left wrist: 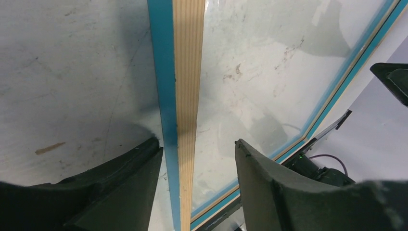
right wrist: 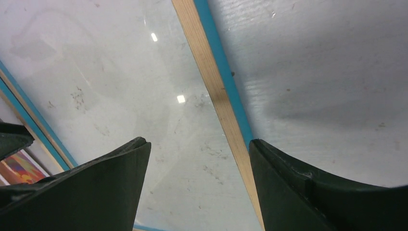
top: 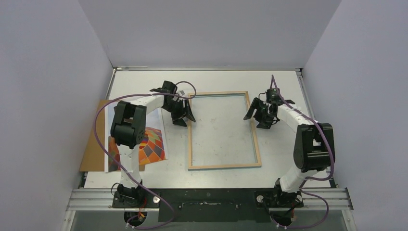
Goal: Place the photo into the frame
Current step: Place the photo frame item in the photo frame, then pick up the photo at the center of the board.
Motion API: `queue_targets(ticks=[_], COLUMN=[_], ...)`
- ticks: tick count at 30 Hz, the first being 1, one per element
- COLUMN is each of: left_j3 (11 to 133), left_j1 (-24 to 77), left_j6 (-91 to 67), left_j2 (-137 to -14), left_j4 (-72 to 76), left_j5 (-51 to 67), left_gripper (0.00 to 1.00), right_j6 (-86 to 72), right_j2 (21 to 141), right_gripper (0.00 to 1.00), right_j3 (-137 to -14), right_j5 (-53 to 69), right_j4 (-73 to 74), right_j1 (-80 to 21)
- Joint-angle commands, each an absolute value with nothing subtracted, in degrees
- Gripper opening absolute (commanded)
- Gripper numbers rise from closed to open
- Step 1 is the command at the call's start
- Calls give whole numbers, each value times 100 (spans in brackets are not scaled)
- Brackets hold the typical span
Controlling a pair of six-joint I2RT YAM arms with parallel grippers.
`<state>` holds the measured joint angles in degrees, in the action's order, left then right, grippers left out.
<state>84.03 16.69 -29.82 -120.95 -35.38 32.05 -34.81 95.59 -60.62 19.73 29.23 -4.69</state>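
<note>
The frame [top: 223,166] lies flat mid-table with its light wood back up, its blue edge showing in both wrist views. My left gripper [top: 185,115] is open and straddles the frame's left rail [left wrist: 185,96], with a gap only on the inner side of the rail. My right gripper [top: 257,115] is open over the right rail [right wrist: 211,82], its outer finger just above that rail and the other over the glass. The photo [top: 151,147], orange and multicoloured, lies at the left, partly hidden under my left arm. A sliver of the photo [right wrist: 17,168] shows in the right wrist view.
A plain brown backing board [top: 94,144] lies under the photo at the table's left edge. Grey walls close in the table on the left, back and right. A metal rail [top: 207,197] with the arm bases runs along the near edge.
</note>
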Motion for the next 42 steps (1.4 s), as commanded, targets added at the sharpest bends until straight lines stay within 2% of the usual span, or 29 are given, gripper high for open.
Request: queue_targets(ticks=[1,4,8,14,18,23,28,37,42], left_j3=[8470,8662,8585,7772,7399,7125,6825,6563,6538], left_j1=[1498,1321,1035,424,41,-264,-450,-547,-596], left_j6=[-2639,-2411,-2330,-2832,-3316,-3550,-3789,-3882,-3911], left_j2=[-11926,-11601,-11002,-10170,-9985,-9980,-10091,-10352,-10508], left_j4=[-4039,-4271,-4449,-4167,-4016,-3929,-3948,-4000,-4116], left_j5=[2400,2200,1773,816,467,-127,-415,-369,-327], left_gripper=[61,67,65,46,30,20,15,11,8], right_j6=[-3553,-3662,-3883,-4558,-5110,-5519,-5563,-5588,-5677], right_j2=[8983,8549,8476,9422,10414,11689,12631,13553,13936], right_gripper=[77,77,77,73,66,58,56,55,54], right_j3=[-6437,-6565,-6812,-7473,-8234,-9141,-10062,-10925,-11413], right_j5=[1065,464,714,764,747,835,926,891,826], right_j4=[3004,2962,2597,1644,981,475,663,1002,1760], right_j1=[-502,-659,-1143,-2904,-3816,-4525,-4922,-5111,-5217])
